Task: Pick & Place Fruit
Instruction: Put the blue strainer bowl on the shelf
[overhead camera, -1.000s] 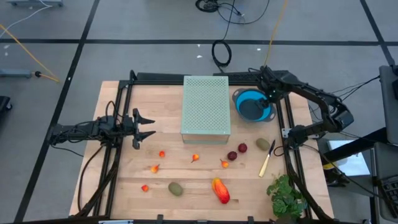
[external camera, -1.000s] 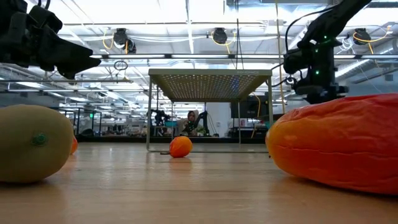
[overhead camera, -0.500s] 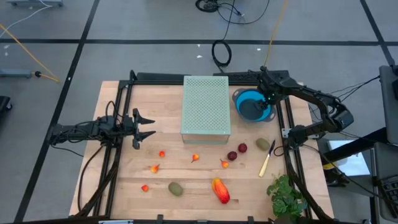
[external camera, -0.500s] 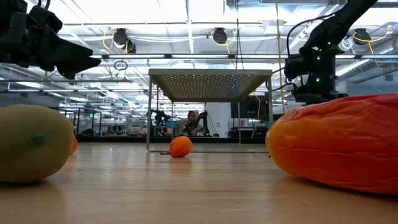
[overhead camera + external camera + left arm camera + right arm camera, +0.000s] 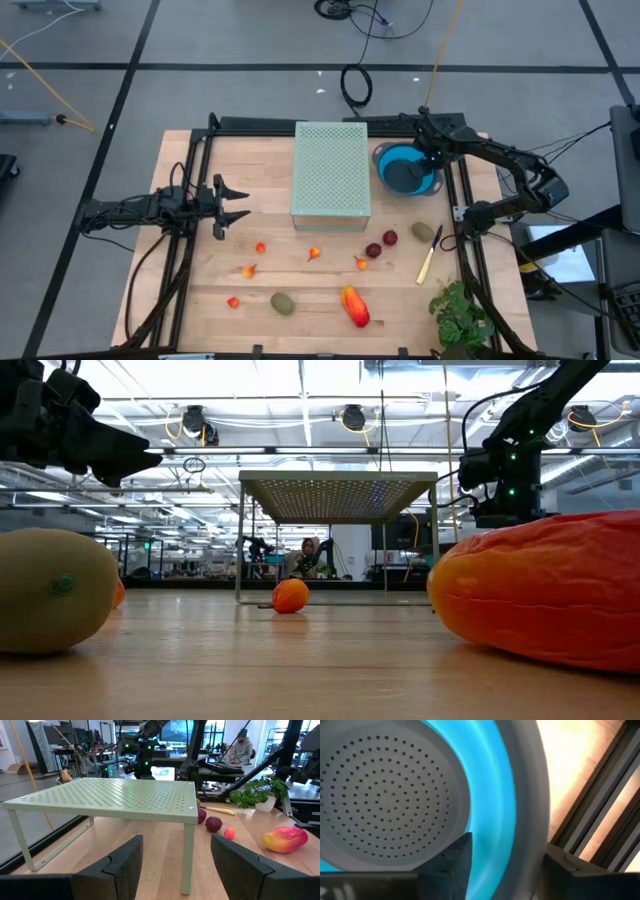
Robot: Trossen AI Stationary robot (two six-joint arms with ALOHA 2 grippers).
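Toy fruit [image 5: 354,306] is scattered on the desk [image 5: 200,290], judged light, rigid and slick, best pinched across the middle. Left gripper [image 5: 236,202] is held wide, empty. Right gripper [image 5: 428,158] is seen straddling the blue bowl [image 5: 405,168] rim, grip not confirmed.

one camera looks straight down on the whole table [image 5: 200,290]. one sits low on the table, very near the fruit, facing the green rack [image 5: 338,485]. the left wrist camera also sees that rack. the right wrist camera is close above the blue bowl [image 5: 492,795].
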